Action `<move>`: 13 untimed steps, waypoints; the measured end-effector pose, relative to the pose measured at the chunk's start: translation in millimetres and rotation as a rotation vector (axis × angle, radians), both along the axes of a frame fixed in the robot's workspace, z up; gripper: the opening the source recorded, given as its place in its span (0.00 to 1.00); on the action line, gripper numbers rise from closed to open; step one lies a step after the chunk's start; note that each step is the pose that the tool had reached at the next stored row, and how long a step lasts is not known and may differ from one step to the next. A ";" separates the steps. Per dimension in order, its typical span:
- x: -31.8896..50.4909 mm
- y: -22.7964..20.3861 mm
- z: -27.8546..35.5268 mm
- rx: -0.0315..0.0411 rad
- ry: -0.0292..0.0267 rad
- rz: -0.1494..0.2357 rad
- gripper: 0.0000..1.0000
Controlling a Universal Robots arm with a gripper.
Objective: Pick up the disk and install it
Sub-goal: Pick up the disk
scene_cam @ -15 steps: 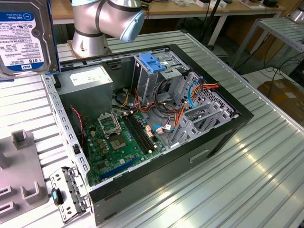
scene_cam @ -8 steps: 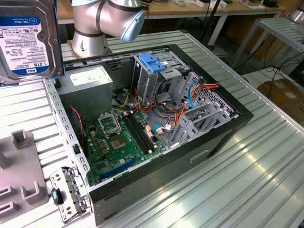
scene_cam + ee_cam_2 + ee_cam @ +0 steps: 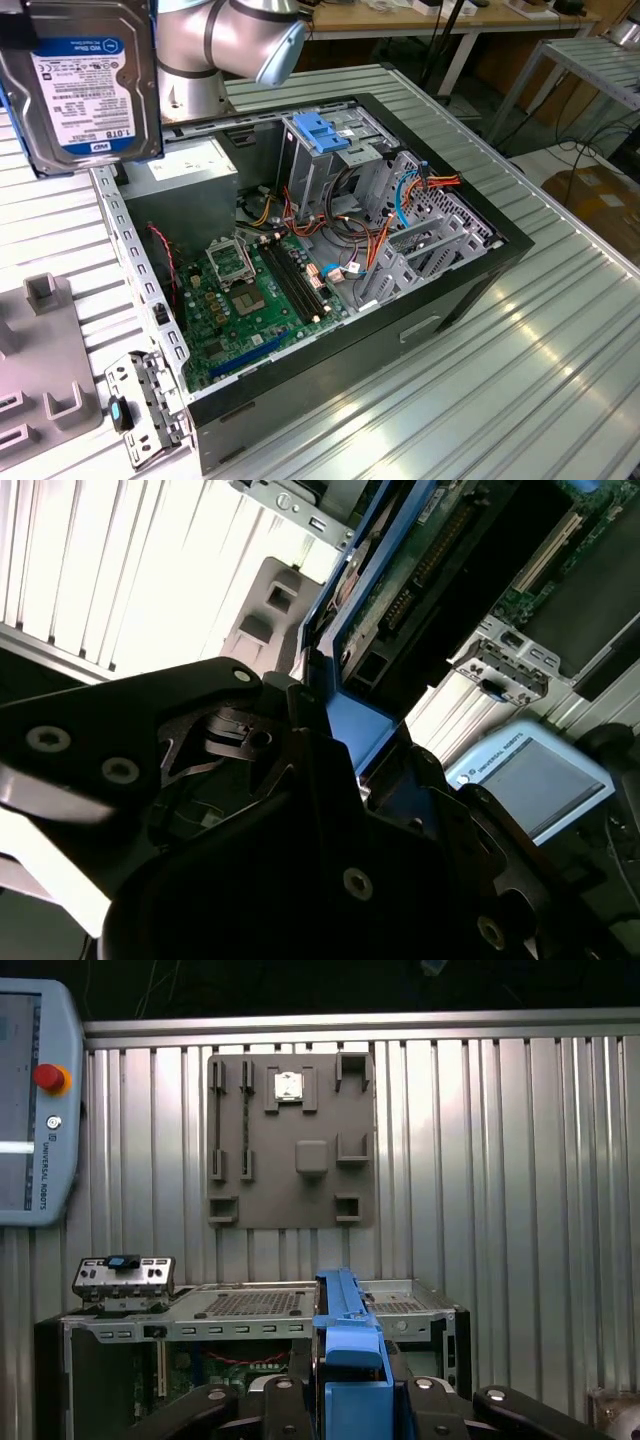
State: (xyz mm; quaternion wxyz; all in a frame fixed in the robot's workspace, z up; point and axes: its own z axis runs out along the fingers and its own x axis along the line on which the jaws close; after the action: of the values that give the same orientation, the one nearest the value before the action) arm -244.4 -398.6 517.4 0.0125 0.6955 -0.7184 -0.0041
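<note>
Claw (image 3: 355, 1400): closed on the disk. In both wrist views its black fingers (image 3: 420, 1405) press a blue side rail from two sides.
Disk (image 3: 85, 80): held in the air, clear of the case (image 3: 330, 400), above the case's far corner at the exterior view's left. The label side faces the exterior camera (the green board side shows in the second wrist view (image 3: 430, 560)).
Case: lies open on the ribbed metal table (image 3: 520, 400), with the motherboard (image 3: 250, 300) on its floor.
Drive cage (image 3: 330, 190): stands inside the case at the far side and carries a light-blue latch plate (image 3: 322, 132) on top.
Arm (image 3: 220, 45): rises just behind the case.
Gray plate (image 3: 40, 350): flat on the table beside the case, at the exterior view's left.
Bracket (image 3: 145, 400): small metal part on the table, just beside the near corner of the case.
Pendant (image 3: 30, 1110): lies on the table, apart from the case.
</note>
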 end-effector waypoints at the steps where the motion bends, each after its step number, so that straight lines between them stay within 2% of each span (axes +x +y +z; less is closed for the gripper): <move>1: 4.2 0.0 -0.1 -0.0004 0.0001 0.000 0.37; 3: 12.9 0.0 -0.3 -0.0009 0.0001 0.000 0.37; 5: 27.4 0.0 -0.8 -0.0018 0.0000 0.000 0.37; 13: 54.0 0.0 -1.5 -0.0054 0.0000 0.000 0.37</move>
State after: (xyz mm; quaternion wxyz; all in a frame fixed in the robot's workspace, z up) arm -190.4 -398.6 515.9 0.0143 0.6954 -0.7185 -0.0022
